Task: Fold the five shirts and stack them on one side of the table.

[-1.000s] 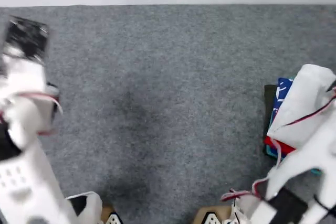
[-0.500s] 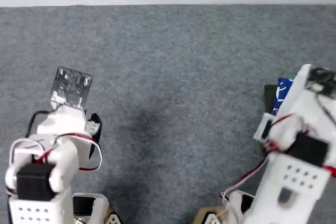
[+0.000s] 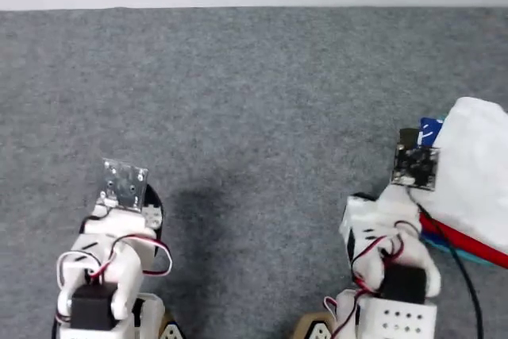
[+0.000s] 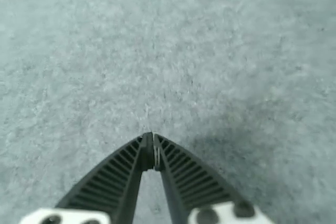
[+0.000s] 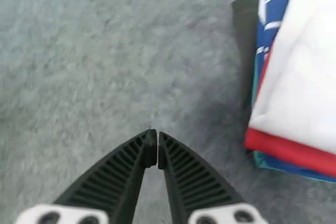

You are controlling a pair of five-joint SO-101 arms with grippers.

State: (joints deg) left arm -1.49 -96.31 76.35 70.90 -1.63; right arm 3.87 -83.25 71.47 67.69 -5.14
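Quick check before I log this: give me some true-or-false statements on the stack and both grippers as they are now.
1. A white shirt tops the stack. True.
2. The left gripper holds a shirt. False: its fingers are shut on nothing, over bare table.
3. The right gripper is shut, beside the stack and not touching it. True.
4. The stack sits mid-table. False: it lies at the edge on the right arm's side.

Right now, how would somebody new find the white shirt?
Start at the grey table and go to the right arm's side, where a pile of folded shirts sits. The white shirt lies on top, covering a red shirt and a blue shirt.
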